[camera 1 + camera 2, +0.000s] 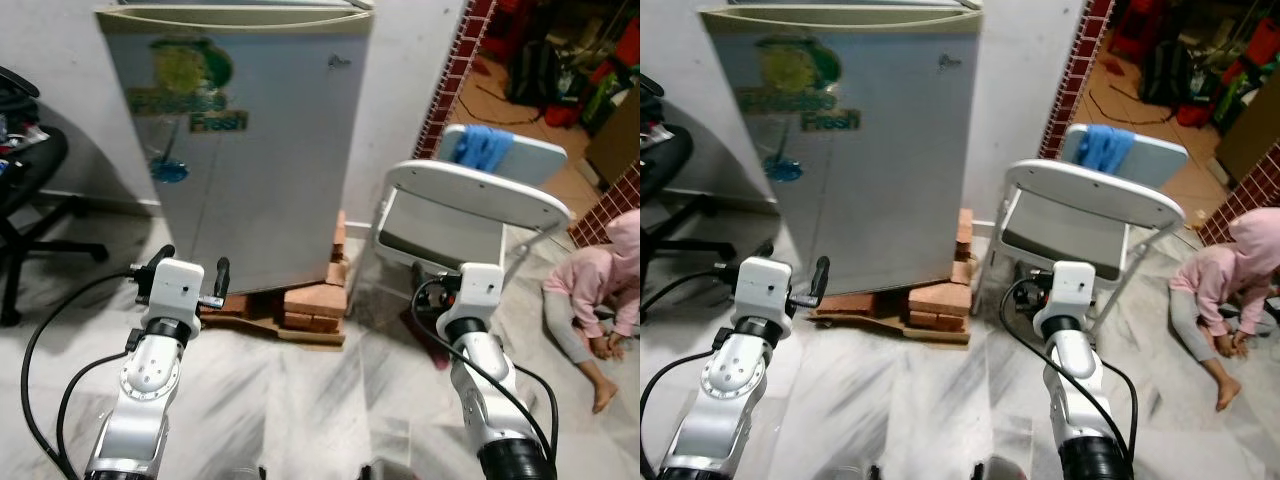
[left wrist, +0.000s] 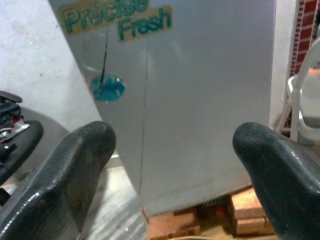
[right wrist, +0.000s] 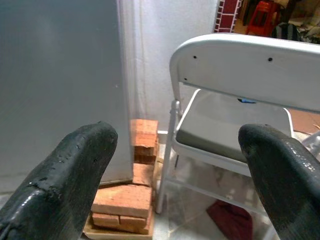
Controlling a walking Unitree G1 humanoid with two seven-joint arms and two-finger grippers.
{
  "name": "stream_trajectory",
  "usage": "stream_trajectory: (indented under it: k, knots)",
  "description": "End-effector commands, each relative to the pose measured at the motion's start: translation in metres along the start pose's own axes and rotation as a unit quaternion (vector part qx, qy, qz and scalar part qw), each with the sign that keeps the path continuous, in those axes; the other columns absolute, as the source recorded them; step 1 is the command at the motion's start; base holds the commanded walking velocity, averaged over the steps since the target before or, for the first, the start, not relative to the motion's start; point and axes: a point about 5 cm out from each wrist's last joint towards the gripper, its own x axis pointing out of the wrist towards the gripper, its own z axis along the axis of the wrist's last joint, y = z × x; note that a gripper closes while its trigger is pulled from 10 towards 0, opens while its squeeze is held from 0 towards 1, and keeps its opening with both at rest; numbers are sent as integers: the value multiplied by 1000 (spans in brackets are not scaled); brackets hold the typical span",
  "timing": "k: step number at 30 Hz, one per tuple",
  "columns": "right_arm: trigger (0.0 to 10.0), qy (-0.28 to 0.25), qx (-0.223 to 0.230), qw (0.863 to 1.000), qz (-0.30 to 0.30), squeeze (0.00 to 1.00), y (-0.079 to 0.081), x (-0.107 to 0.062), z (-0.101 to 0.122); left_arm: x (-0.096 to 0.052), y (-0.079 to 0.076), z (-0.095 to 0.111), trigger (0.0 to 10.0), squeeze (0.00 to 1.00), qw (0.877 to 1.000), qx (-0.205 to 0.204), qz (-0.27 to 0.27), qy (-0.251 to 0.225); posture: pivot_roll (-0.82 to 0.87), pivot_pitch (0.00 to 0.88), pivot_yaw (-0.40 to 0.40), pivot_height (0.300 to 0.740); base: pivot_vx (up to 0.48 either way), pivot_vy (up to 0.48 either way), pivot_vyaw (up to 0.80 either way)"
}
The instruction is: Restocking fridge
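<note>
A small silver fridge (image 1: 250,160) with a "Precise Fresh" sticker stands against the wall, its door shut, raised on red bricks (image 1: 315,300) and cardboard. My left gripper (image 1: 193,266) is held up in front of the fridge's lower left part, well short of the door. It is open and holds nothing; in the left wrist view its fingers (image 2: 75,170) frame the door. My right gripper (image 3: 177,135) is raised further right, open and holding nothing, and faces the gap between the fridge and a white folding chair (image 1: 470,195).
A second chair with a blue cloth (image 1: 482,148) stands behind the white one. A person in pink (image 1: 600,290) sits on the floor at the right. A black office chair (image 1: 25,190) stands at the left. A red cloth (image 3: 227,215) lies under the folding chair.
</note>
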Motion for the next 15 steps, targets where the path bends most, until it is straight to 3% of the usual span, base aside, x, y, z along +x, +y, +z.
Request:
stream_trajectory:
  k: [1, 6, 12, 15]
  knots:
    - [10000, -3, -4, 1000, -20, 0, -13, -3, 1, 0, -8, 2, 10000, 0, 1000, 0, -14, -6, 109, 37, -27, 740, 0, 480, 0]
    - [10000, 6, -1, 1000, -28, 0, -16, -9, -3, -4, -7, 0, 10000, 0, 1000, -6, -13, -2, 105, 49, -29, 740, 0, 480, 0]
    - [10000, 35, 11, 999, -38, 0, -22, -26, -18, -22, -9, -15, 10000, 0, 999, -14, -11, 26, 104, 48, -30, 740, 0, 480, 0]
    - [10000, 37, 13, 998, -39, 0, -22, -28, -19, -24, -10, -15, 10000, 0, 999, -15, -12, 27, 106, 43, -30, 740, 0, 480, 0]
